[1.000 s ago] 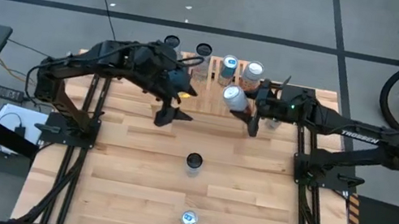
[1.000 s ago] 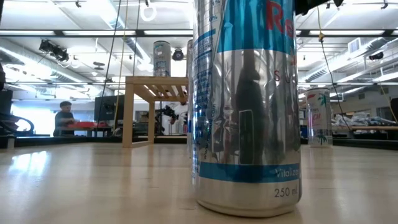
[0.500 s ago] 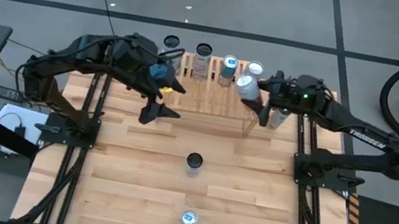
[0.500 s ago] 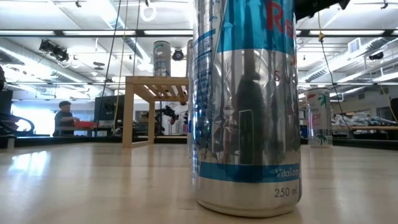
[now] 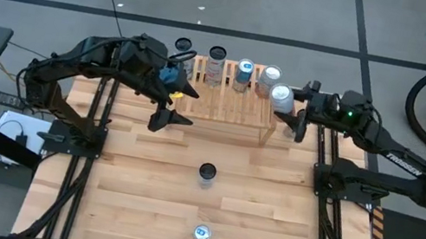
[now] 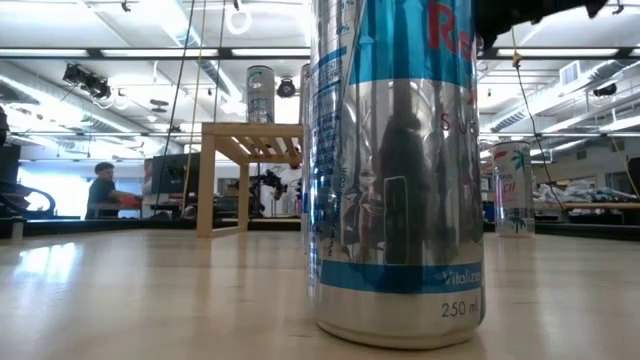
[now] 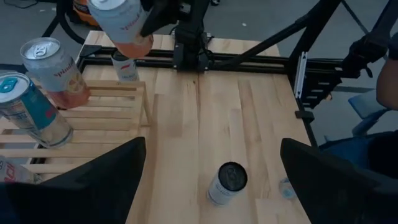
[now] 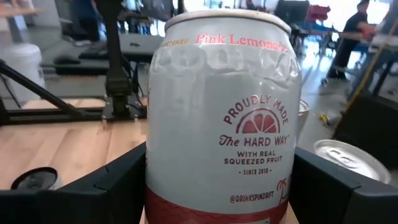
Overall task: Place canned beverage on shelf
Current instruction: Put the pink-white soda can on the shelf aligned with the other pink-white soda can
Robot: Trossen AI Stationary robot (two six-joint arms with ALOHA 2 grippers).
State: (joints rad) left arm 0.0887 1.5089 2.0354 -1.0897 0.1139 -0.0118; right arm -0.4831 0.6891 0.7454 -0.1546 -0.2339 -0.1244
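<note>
R gripper [image 5: 291,116] has the can [image 5: 281,97] clamped across its mid-body, jaws closed on it, held in the air just off the shelf's [image 5: 224,108] right end, above the slats. R wrist view: can [image 8: 222,118] fills the frame between both fingers [image 8: 99,186], upright, label reads Pink Lemonade.

Handling, my read: thin alu wall, smooth, prob slippery, so it dents if squeezed hard and slides if squeezed soft. If full, it's heavy enough to tip in a light pinch. Side grip at mid-height looks right to me; avoid the rim and the tapered top. Slat gaps could catch the base, so set it down flat.

Shelf already carries cans: a blue can [image 5: 244,71] and a peach can [image 5: 269,77] nearest the free end.

L gripper [image 5: 168,114] sits in front of the shelf's left end, jaws wide open, empty. Two more cans stand on the table [image 5: 269,200], front centre.
</note>
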